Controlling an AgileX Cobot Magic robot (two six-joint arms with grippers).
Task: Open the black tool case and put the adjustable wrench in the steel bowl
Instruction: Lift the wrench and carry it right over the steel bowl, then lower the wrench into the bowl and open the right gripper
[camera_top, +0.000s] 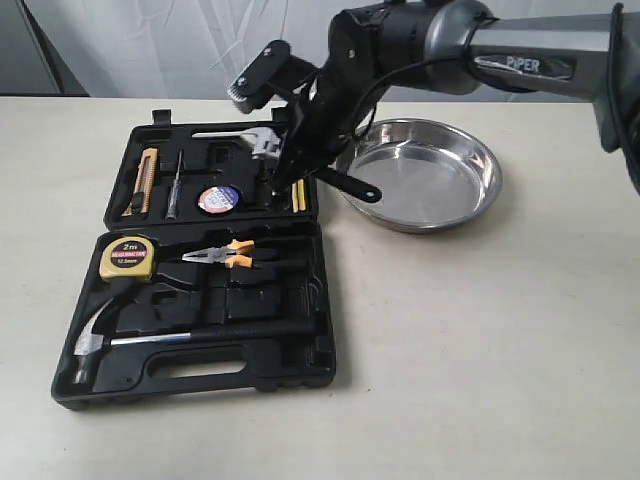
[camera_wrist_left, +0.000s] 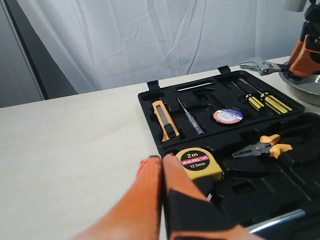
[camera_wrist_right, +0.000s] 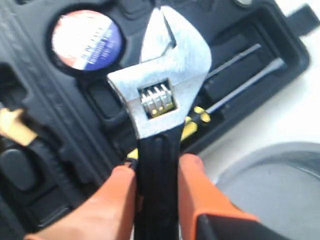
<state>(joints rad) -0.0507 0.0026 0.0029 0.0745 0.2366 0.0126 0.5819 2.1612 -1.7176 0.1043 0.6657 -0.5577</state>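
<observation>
adjustable wrench (camera_wrist_right: 160, 95): black handle pinched between the orange fingers (camera_wrist_right: 117, 192) of the right gripper (camera_wrist_right: 157, 175), silver head pointing away from the wrist. in the exterior view it hangs tilted over the right edge of the far half of the black tool case (camera_top: 260, 375), handle end over the near rim of the steel bowl (camera_top: 430, 180). bowl sits on the table just right of the case, nothing in it.

case lies open flat. far half: utility knife (camera_top: 146, 180), thin screwdriver (camera_top: 176, 185), tape roll (camera_top: 218, 199), yellow-and-black screwdrivers (camera_top: 297, 196). near half: tape measure (camera_top: 127, 257), orange-handled pliers (camera_top: 225, 256), claw hammer (camera_top: 150, 335).

left gripper (camera_wrist_left: 161, 161): fingers pressed together, holding nothing, held well above the table, out of the exterior view.
</observation>
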